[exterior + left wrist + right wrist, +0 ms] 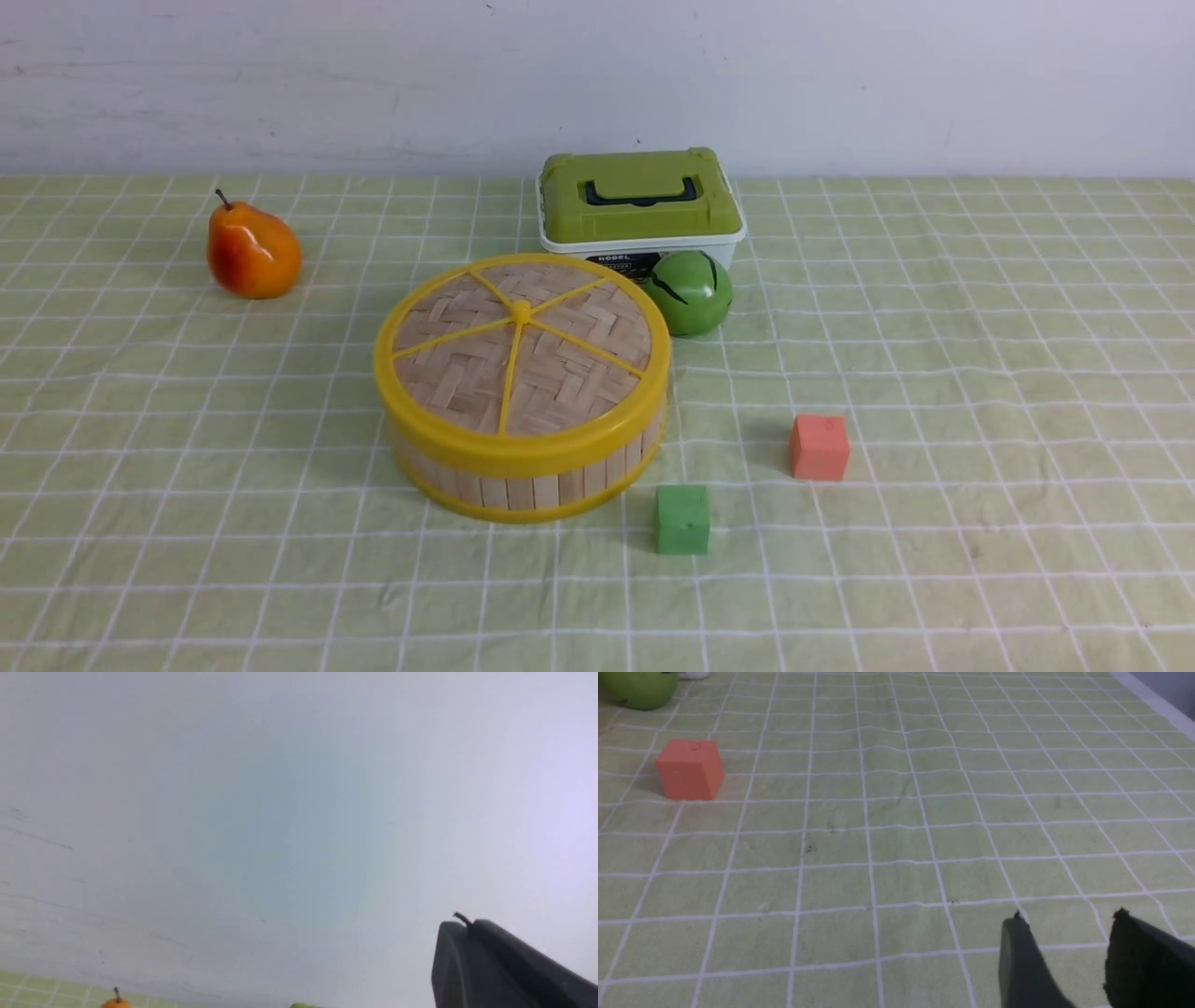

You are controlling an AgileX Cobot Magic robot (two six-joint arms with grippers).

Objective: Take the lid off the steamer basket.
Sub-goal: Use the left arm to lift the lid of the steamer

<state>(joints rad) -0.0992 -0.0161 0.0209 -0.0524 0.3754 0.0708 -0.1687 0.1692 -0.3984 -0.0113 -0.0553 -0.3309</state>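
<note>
The steamer basket [523,487] stands at the middle of the table, with a wall of light wood slats and yellow rims. The lid [560,369] lies closed on top of it, woven bamboo with a yellow rim, yellow spokes and a centre knob. Neither gripper shows in the front view. My left gripper [467,924] shows in the left wrist view with its fingers pressed together, empty, pointing at the pale wall. My right gripper [1069,919] is open and empty over bare tablecloth, to the right of the basket. Basket and lid are out of both wrist views.
A white box with a green handled lid [639,198] stands behind the basket, with a green ball [691,292] in front of it. A pear [252,252] lies at the far left. An orange cube [819,448] and a green cube [681,520] lie right of the basket.
</note>
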